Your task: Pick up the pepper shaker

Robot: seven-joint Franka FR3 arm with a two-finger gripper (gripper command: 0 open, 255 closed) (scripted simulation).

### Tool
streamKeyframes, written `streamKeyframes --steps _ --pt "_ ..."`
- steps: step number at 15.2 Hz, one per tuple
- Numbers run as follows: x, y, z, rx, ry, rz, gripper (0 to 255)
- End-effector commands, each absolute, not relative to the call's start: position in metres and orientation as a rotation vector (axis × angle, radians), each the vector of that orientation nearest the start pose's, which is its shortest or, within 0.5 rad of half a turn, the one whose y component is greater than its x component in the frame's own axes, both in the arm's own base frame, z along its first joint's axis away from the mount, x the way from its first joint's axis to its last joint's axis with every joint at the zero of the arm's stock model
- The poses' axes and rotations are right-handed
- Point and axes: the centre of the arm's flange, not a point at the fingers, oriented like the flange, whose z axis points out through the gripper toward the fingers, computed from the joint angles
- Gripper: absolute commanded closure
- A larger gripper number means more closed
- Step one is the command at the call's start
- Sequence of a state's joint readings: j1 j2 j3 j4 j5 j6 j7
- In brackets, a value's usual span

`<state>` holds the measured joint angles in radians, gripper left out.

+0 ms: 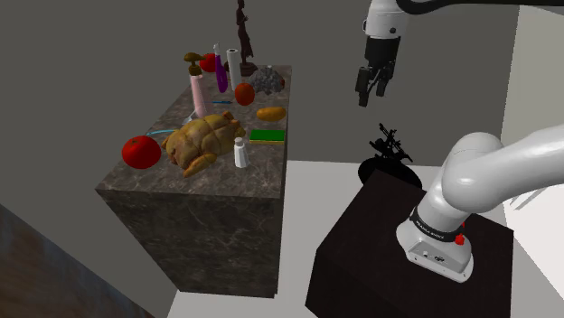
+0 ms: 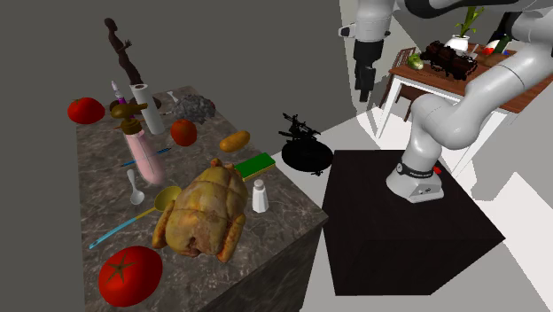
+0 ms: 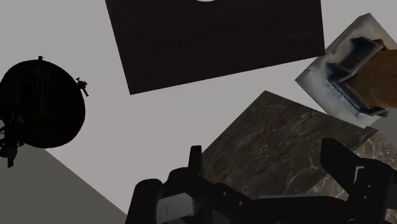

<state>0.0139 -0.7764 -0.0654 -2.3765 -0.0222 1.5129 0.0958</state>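
Note:
The pepper shaker [image 1: 240, 152] is a small white bottle standing upright near the counter's front edge, between a roast chicken [image 1: 206, 140] and a green sponge [image 1: 267, 136]. In the second exterior view the shaker [image 2: 260, 195] stands just right of the chicken [image 2: 204, 217]. My black gripper [image 1: 371, 86] hangs high in the air, well off the counter toward the shoulder view's right, fingers pointing down and open with nothing between them. From the second exterior view the gripper [image 2: 363, 89] is far above and right of the shaker. In the wrist view the gripper [image 3: 267, 172] looks down on a corner of the marble counter [image 3: 280, 146].
The dark marble counter [image 1: 230, 181] is crowded: a tomato [image 1: 142, 152], a pink bottle [image 1: 197, 95], a white roll [image 1: 232, 68], an orange fruit [image 1: 244, 93], a potato [image 1: 270, 114]. A black round object [image 1: 389, 158] sits by the dark stand [image 1: 361, 244]. A wooden table [image 2: 443, 75] stands behind.

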Motion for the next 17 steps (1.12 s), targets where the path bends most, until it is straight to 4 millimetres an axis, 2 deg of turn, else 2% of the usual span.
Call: streamKeyframes --steps 1,17 --pt "0.302 -0.023 0.573 -3.111 0.198 0.139 0" --pt "0.448 0.101 0.505 -3.06 0.45 0.076 0"
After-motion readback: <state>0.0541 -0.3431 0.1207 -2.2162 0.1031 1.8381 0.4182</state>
